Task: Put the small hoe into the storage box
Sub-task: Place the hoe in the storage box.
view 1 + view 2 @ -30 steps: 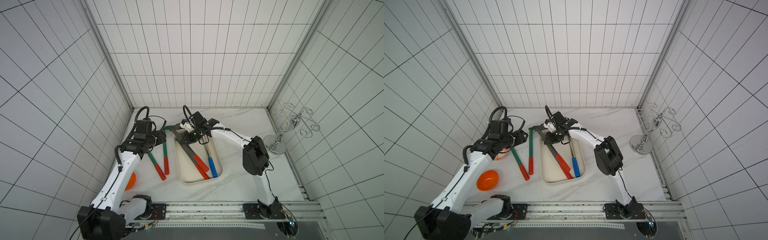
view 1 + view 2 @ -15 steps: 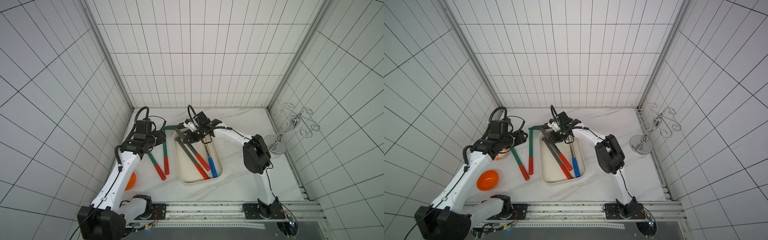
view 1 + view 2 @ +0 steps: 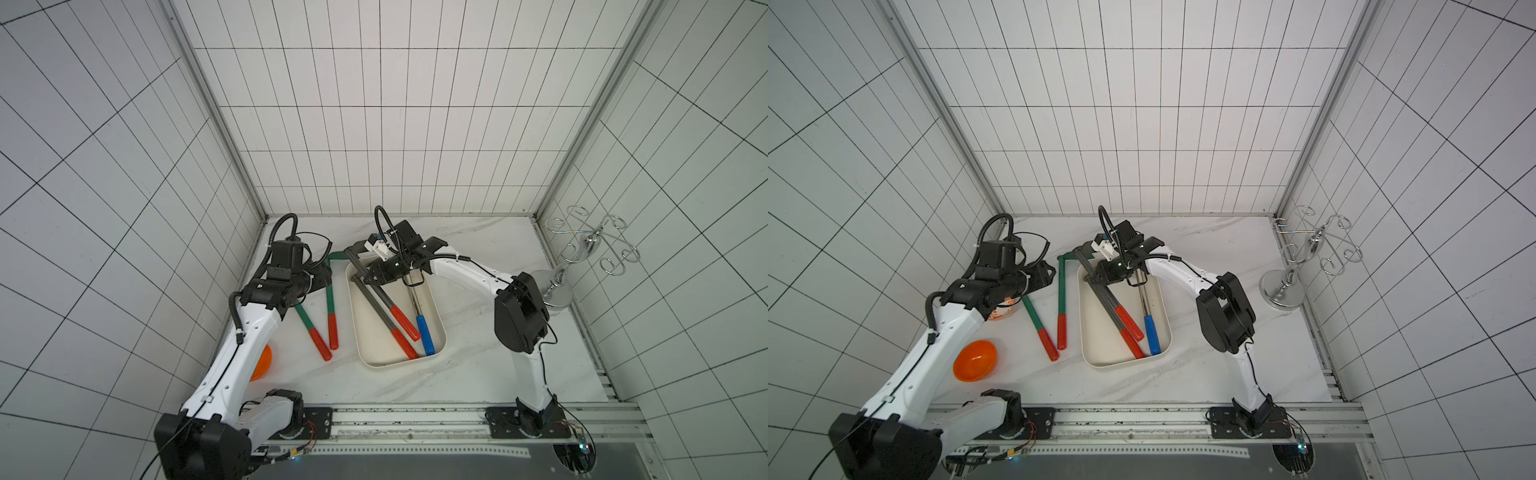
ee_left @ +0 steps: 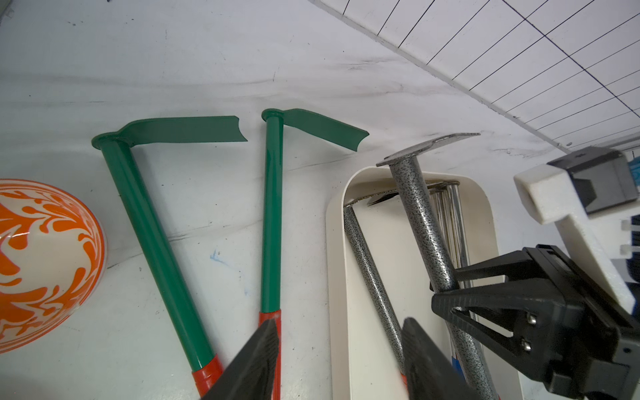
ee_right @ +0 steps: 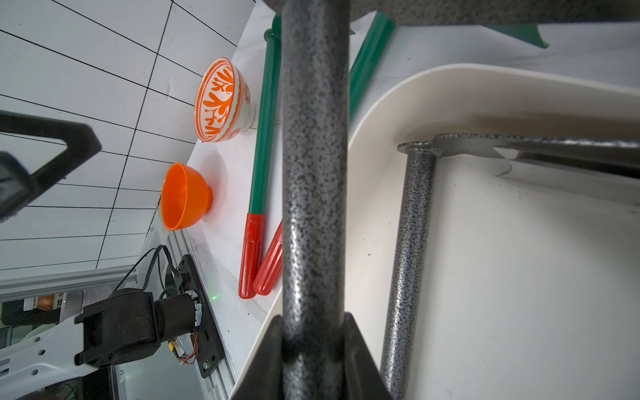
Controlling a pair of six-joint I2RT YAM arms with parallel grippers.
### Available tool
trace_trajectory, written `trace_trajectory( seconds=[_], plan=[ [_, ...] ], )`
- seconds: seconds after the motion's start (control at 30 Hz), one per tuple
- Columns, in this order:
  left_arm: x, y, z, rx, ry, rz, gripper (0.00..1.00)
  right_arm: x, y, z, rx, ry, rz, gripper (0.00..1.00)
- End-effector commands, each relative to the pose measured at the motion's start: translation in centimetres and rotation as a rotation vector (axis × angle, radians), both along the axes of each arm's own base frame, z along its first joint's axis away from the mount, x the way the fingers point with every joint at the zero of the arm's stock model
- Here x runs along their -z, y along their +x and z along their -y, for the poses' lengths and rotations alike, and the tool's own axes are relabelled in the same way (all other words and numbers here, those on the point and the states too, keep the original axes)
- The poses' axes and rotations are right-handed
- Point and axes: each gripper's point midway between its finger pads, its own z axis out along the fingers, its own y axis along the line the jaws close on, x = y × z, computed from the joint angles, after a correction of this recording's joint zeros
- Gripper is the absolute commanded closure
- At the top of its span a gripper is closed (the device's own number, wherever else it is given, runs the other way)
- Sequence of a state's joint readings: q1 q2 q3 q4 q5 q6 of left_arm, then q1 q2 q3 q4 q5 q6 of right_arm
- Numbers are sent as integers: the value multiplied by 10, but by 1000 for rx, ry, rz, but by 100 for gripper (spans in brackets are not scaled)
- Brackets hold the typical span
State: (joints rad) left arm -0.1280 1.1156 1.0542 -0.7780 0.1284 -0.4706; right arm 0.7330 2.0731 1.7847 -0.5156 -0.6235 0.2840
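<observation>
The small hoe (image 3: 376, 291), speckled grey with a red grip (image 3: 405, 323), slants over the cream storage box (image 3: 399, 365). Its grip end is low inside the box and its head pokes past the far rim. My right gripper (image 5: 313, 332) is shut on its shaft (image 5: 313, 156) and shows in both top views (image 3: 1100, 278). My left gripper (image 4: 340, 323) is open and holds nothing. It hovers left of the box, beside a green hoe (image 4: 272, 214). A thinner grey hoe (image 5: 408, 242) lies in the box.
Two green hoes with red grips (image 3: 1062, 291) (image 3: 1034, 311) lie left of the box. A blue-handled tool (image 3: 1151, 332) lies in the box. An orange bowl (image 3: 975, 360) and an orange-patterned bowl (image 4: 45, 259) sit at the left wall. A metal stand (image 3: 1291, 278) is at the right.
My right gripper has shifted slightly over the far end of the box with the grey hoe in it. The left arm has stayed put.
</observation>
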Motion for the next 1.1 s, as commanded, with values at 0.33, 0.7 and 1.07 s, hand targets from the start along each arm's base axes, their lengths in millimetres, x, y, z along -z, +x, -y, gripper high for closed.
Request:
trace_trajectory(
  seconds=[0.33,0.7,1.07],
  plan=[
    [-5,0,-2,0,1,32,41,-15,-27,-9,-63,38,19,100],
    [-4,1,-2,2,4,31,41,10,-28,-3,-59,14,-16,100],
    [-3,3,-2,3,5,27,41,29,-17,12,-28,-7,-33,100]
  ],
)
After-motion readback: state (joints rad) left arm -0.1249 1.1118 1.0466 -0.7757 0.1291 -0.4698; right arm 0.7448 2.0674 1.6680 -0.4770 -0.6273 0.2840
